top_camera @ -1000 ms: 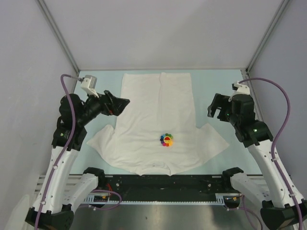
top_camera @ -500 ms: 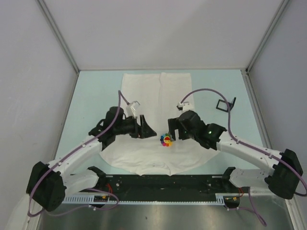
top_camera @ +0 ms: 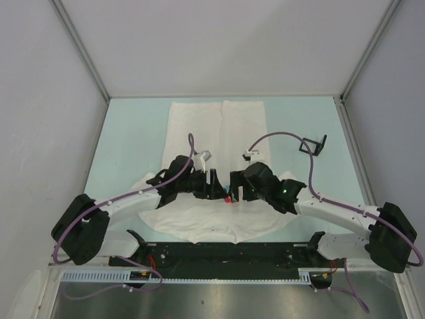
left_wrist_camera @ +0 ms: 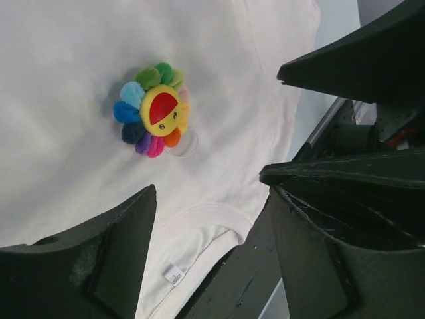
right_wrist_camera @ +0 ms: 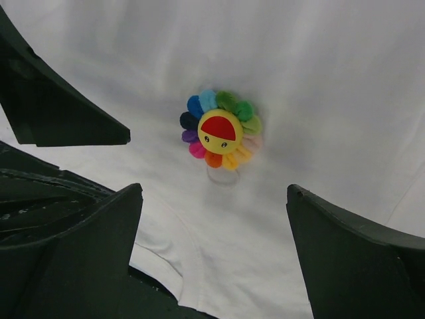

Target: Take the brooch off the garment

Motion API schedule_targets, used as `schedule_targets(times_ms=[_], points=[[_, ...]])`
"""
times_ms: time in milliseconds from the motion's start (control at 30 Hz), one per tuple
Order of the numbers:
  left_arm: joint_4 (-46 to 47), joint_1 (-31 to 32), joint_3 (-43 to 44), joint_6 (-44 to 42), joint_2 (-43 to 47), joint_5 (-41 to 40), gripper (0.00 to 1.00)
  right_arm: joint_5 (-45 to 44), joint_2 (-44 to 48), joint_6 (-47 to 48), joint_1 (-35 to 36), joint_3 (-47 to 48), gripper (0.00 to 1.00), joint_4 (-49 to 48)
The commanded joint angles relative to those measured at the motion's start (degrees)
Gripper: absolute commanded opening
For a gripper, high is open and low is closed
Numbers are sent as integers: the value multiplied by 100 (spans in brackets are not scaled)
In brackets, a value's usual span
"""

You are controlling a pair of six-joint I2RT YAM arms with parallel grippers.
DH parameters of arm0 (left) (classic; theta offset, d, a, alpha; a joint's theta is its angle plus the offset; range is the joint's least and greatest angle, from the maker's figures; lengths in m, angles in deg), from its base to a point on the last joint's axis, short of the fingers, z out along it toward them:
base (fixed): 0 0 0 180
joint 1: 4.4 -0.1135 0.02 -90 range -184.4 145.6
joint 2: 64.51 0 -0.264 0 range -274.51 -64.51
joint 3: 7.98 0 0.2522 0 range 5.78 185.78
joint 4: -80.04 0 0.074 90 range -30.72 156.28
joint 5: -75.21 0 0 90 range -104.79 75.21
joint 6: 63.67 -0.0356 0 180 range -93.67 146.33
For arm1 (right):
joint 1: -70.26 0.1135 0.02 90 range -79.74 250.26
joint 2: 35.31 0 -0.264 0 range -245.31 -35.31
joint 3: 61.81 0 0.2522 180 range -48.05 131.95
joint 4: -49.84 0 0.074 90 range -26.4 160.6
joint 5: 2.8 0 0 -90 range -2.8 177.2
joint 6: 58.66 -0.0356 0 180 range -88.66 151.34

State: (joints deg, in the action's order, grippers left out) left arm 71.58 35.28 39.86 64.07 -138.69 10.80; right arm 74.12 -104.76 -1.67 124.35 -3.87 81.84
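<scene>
Mint tabletop, white garment, grey walls

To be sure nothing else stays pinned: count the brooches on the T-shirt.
1. The rainbow flower brooch sits on the chest of the white T-shirt, near the collar. Some cloth is covered in the top view, so another may be hidden.

The left arm and right arm are built of white link shells joined by black joint housings and are bolted to a black rail. A purple cable is looped over each wrist on the side away from the rail. The left gripper and right gripper are fitted with broad, matte black, wedge-shaped fingers.
</scene>
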Motion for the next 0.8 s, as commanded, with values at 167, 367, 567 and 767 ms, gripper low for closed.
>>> schedule_targets(times_ms=[167, 367, 567, 767], points=[[542, 136, 247, -12, -633, -80, 75, 174, 142, -311, -188, -313, 86, -532], [595, 207, 406, -91, -993, -185, 69, 349, 20, -425, -451, -560, 73, -777], [560, 215, 643, -170, -1494, -308, 55, 886, -147, -452, -829, -762, 55, -1235], [551, 207, 600, -153, -1566, -510, 58, 913, -464, -399, -829, -762, 40, -1507]])
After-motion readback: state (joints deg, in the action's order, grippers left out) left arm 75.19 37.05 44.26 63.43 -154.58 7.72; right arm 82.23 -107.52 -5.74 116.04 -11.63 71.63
